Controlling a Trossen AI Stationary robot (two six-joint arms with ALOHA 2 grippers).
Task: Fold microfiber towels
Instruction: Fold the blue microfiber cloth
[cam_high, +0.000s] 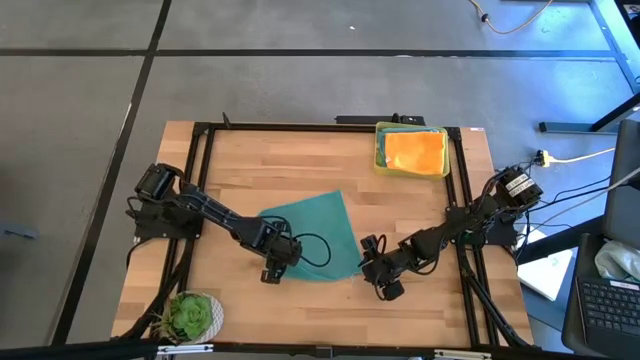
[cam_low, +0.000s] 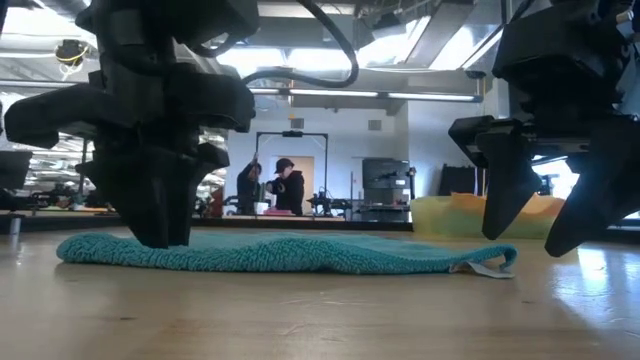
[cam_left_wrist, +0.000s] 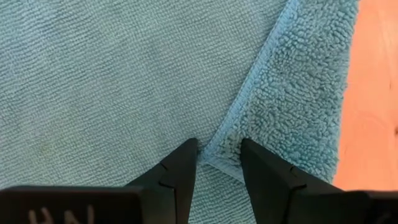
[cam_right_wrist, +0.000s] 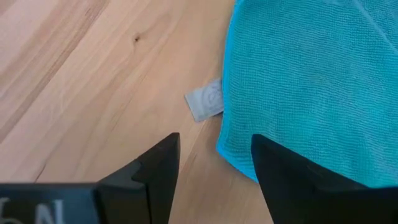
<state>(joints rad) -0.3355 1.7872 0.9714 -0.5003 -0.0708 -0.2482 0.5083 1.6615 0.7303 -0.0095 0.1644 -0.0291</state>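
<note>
A teal microfiber towel (cam_high: 315, 235) lies flat on the wooden table, one layer folded over, its hem (cam_left_wrist: 249, 93) running slantwise across the layer beneath. My left gripper (cam_high: 272, 268) points down at the towel's near left corner, open, one fingertip on each side of that hem. My right gripper (cam_high: 385, 285) hangs open just above the table at the towel's near right corner (cam_right_wrist: 233, 152), where a small white tag (cam_right_wrist: 205, 101) sticks out onto the wood. It touches nothing. An orange towel (cam_high: 415, 152) lies in the yellow tray. My left gripper comes from above, pointing down, and its open fingertips (cam_left_wrist: 180, 162) stand on the towel near its near left corner. The folded layer's hem (cam_left_wrist: 214, 146) lies between them, unpinched. The towel rests flat on the table (cam_low: 300, 252).
The yellow tray (cam_high: 378, 150) stands at the table's far right. A small green potted plant (cam_high: 192, 315) sits at the near left corner. Bare wood lies left of and beyond the towel. People stand far off in the room behind (cam_low: 280, 185).
</note>
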